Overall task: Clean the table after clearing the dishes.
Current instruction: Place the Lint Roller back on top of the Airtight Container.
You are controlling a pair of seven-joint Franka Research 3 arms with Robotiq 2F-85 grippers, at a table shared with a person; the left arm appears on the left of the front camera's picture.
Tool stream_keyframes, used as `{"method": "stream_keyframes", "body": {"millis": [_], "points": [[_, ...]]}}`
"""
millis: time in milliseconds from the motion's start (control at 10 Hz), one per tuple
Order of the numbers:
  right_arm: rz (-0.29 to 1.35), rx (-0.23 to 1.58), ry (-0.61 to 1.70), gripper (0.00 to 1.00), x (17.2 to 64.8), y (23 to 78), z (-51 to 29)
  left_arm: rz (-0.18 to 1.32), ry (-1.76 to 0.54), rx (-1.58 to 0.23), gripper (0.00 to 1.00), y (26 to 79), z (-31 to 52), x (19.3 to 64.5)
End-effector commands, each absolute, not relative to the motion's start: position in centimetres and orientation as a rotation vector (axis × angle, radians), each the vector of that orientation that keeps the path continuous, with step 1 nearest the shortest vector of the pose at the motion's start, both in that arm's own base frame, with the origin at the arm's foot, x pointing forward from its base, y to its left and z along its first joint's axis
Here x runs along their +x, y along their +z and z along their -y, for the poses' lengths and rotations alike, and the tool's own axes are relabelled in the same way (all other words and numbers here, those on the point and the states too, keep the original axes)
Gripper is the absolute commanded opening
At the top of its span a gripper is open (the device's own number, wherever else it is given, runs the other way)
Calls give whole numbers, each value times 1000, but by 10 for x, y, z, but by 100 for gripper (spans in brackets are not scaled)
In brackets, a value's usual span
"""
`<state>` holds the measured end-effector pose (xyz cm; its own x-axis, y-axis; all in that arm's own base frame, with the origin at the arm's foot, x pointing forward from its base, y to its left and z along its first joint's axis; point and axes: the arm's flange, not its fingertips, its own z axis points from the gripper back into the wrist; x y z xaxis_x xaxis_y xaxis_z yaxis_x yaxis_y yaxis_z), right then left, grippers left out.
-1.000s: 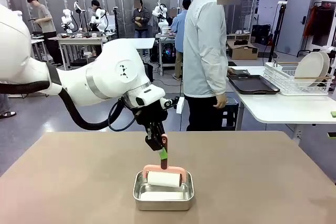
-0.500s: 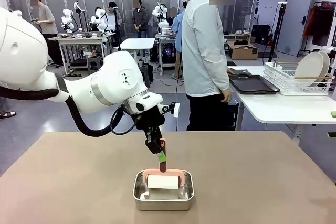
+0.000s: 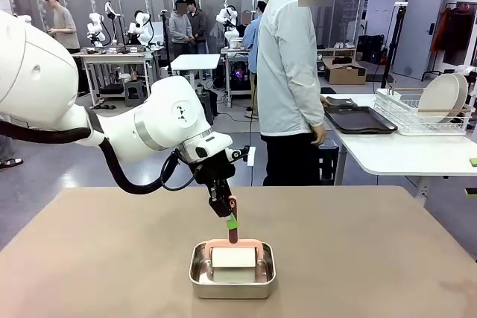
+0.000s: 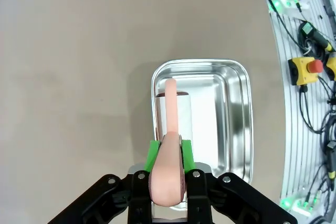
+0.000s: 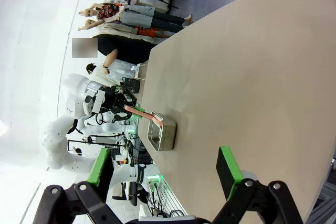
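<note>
Front view: left end effector (image 3: 230, 221) clamped on pink handle (image 3: 232, 225) of white roller (image 3: 233, 258), green pads pressed on both sides of the handle. Roller lying low inside square steel tin (image 3: 232, 269), near the front middle of the tan counter (image 3: 373, 258) — handle sticking up and tilted toward the arm. Person in pale hooded jacket (image 3: 289, 65) standing behind the far edge, turned toward a white side table (image 3: 402, 154) with a dark tray (image 3: 360, 119) and a wire rack holding white plates (image 3: 440, 98).

Left wrist view: same end effector (image 4: 167, 163) seen from above, pink handle (image 4: 169, 161) between the fingers, roller (image 4: 176, 116) at the left part of the tin (image 4: 236, 119).

Right wrist view: right end effector (image 5: 165, 169) spread wide, holding nothing, above bare counter (image 5: 252, 77) — well apart from the tin (image 5: 160, 135).
</note>
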<state>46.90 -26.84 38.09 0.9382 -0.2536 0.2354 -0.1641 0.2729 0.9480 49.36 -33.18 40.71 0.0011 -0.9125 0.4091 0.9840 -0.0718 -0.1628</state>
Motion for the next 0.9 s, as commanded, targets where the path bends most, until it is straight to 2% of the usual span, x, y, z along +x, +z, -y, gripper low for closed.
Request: {"method": "stream_keyframes", "body": {"millis": [0,100,200,300,400,600,700,800], "points": [[363,1299,-61,100,465,383,266,222,-1578,-437,51,415,334,508],[363,1299,-61,100,465,383,266,225,-1577,-438,52,417,333,508],[363,1299,-61,100,465,383,266,234,-1573,-435,82,419,332,507],[363,1299,-61,100,465,383,266,233,-1569,-432,83,420,330,505],[363,1299,-61,100,465,383,266,229,-1571,-432,100,419,329,505],[363,1299,-61,100,465,383,266,225,-1570,-430,100,420,329,505],[363,1299,-61,100,465,383,266,223,-1573,-431,96,421,331,504],[363,1299,-61,100,465,383,266,216,-1580,-430,100,423,331,503]]}}
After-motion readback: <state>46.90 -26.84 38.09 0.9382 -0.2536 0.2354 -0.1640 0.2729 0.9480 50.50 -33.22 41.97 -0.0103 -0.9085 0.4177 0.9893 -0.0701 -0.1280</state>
